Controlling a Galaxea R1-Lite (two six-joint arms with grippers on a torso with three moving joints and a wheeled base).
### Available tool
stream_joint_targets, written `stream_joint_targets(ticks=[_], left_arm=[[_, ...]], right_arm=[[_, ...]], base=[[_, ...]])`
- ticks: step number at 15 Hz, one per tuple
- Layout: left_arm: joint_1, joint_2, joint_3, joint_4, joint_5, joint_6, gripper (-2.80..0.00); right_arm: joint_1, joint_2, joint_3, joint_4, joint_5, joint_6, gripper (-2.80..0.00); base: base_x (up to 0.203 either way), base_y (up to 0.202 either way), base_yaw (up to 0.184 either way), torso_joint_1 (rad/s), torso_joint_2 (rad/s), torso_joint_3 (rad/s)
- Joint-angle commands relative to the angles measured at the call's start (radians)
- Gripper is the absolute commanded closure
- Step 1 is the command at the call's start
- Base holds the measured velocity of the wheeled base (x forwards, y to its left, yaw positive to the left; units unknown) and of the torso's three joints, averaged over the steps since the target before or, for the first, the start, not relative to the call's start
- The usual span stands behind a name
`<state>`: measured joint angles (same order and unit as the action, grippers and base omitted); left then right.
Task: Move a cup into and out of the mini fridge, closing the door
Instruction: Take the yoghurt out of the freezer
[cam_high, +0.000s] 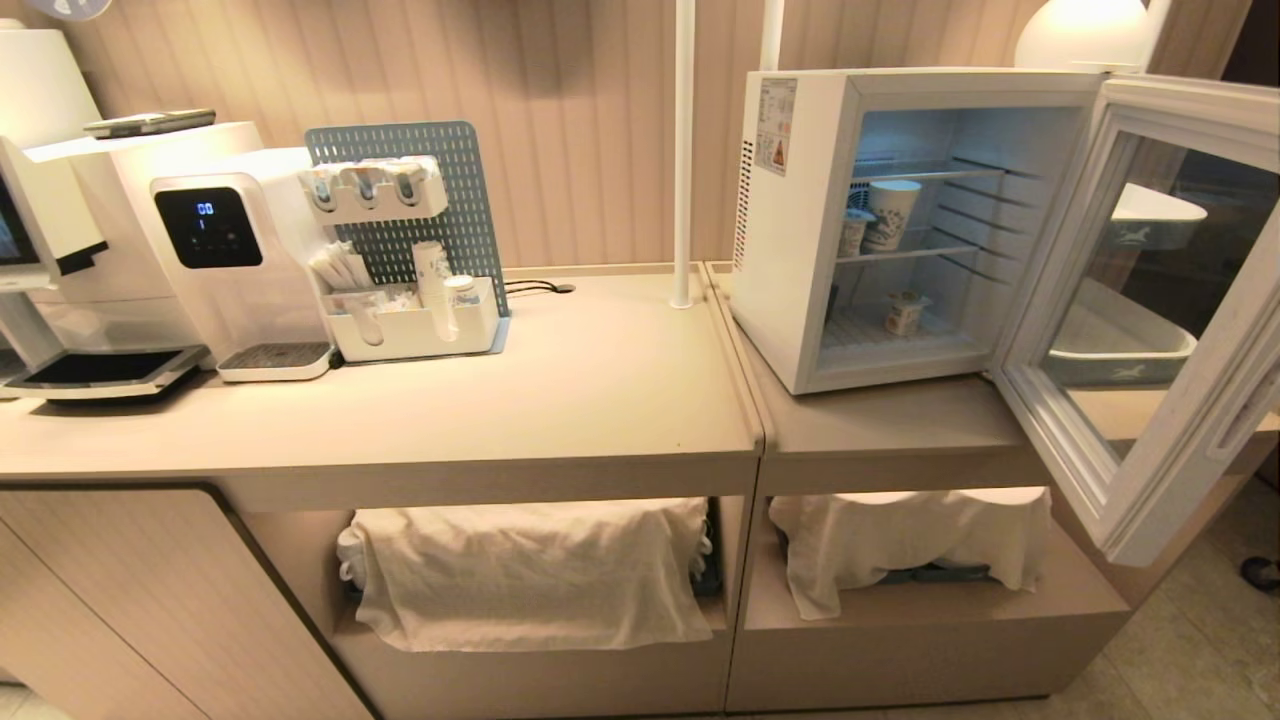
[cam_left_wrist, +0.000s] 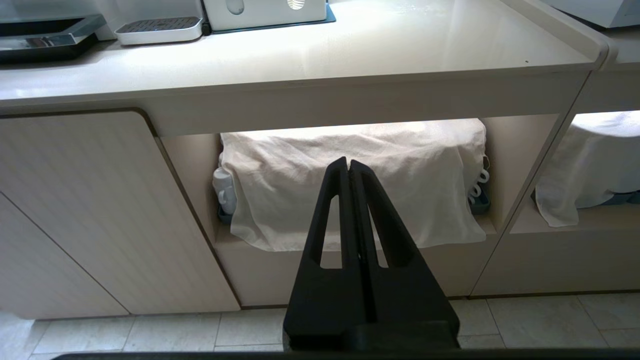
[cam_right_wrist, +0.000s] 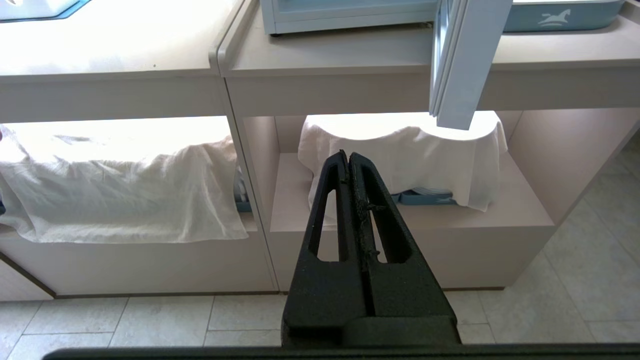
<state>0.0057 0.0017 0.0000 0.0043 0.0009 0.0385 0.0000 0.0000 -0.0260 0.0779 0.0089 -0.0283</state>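
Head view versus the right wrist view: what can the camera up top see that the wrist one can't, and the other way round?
Only the head view shows inside the mini fridge: cups on its wire shelves, plus the water dispenser and blue pegboard to the left. Only the right wrist view shows the right gripper, shut and empty, low in front of the cabinet, and the floor tiles. Both show the open door, the countertop and the white cloths on the lower shelves.

The white mini fridge (cam_high: 790, 250) sits on the counter (cam_high: 600, 400), its door (cam_high: 1150, 330) wide open. A cup (cam_high: 893, 213) stands on its middle shelf.
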Motion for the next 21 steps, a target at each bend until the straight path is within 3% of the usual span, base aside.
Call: stream_joint_targets(ticks=[1, 15, 21], left_arm=[[0.000, 0.000, 0.002, -0.003, -0.001, -0.001, 0.00], [0.000, 0.000, 0.002, -0.004, -0.003, -0.002, 0.00], [0.000, 0.000, 0.002, -0.004, 0.001, -0.012, 0.00]], right_arm=[[0.000, 0.002, 0.000, 0.000, 0.000, -0.001, 0.00], [0.000, 0.002, 0.000, 0.002, 0.000, -0.001, 0.00], [0.000, 0.002, 0.000, 0.002, 0.000, -0.001, 0.00]], base=[[0.000, 0.000, 0.000, 0.000, 0.00, 0.000], [0.180, 0.000, -0.001, 0.002, 0.00, 0.003], [0.000, 0.000, 0.000, 0.000, 0.00, 0.000]])
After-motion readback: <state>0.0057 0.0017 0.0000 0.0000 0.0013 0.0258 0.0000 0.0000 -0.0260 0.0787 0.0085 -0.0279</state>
